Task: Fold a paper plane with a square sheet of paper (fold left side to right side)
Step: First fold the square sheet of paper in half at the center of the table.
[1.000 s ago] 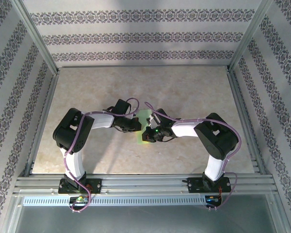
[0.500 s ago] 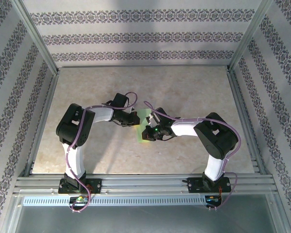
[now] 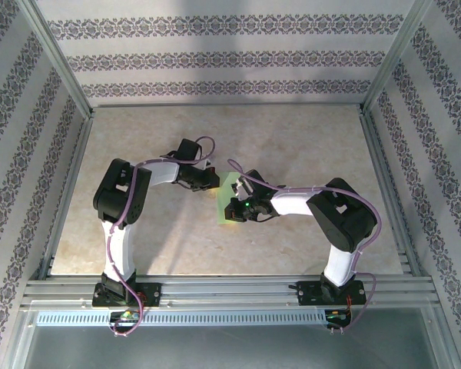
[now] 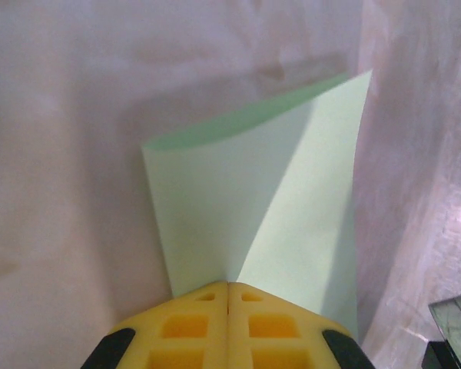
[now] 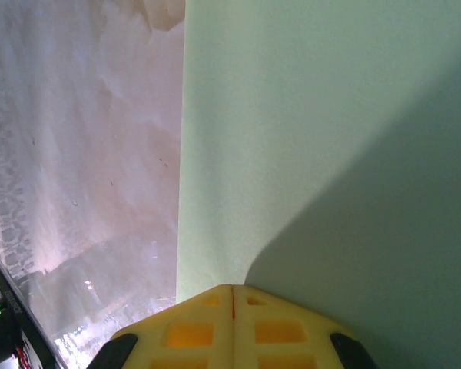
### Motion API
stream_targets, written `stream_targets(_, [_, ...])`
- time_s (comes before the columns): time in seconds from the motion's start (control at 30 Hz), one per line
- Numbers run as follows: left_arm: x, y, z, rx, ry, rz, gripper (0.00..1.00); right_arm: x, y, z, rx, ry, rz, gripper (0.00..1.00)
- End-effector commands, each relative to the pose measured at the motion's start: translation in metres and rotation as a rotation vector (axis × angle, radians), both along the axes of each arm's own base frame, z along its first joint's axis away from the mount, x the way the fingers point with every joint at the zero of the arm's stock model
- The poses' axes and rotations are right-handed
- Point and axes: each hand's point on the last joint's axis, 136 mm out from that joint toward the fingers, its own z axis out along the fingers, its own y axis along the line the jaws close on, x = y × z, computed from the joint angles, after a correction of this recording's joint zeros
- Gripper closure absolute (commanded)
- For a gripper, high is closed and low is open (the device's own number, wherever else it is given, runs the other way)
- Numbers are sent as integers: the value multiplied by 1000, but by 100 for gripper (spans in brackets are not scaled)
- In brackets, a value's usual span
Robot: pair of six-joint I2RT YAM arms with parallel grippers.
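Paper, plain pale green, curled over, left gripper closed, right gripper closed

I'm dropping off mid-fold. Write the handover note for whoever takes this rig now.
Left gripper: shut, tips at an edge of the square sheet of paper.
Right gripper: shut, tips on the sheet.
Paper: on the table between both grippers, doubled over, top layer bowed up.
Done: one side brought over the other.
Left: flatten and crease this fold, then every later plane fold.
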Motion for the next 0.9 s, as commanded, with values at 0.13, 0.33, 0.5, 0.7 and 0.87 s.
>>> stream_targets(0.13, [50, 33, -15, 99, -99, 94, 94, -49, -38, -47, -184, 208, 17, 100])
stream_targets(0.33, [67, 37, -12, 97, -111, 108, 94, -49, -37, -47, -183, 208, 17, 100])
stream_targets(0.5, [78, 40, -15, 100, -110, 118, 93, -48, -37, -47, -182, 206, 15, 100])
stream_targets(0.7, [87, 41, -17, 94, -109, 127, 93, -48, -37, -46, -182, 207, 14, 100])
stream_targets(0.87, [95, 40, -13, 85, -113, 132, 93, -47, -36, -46, -179, 206, 13, 100])
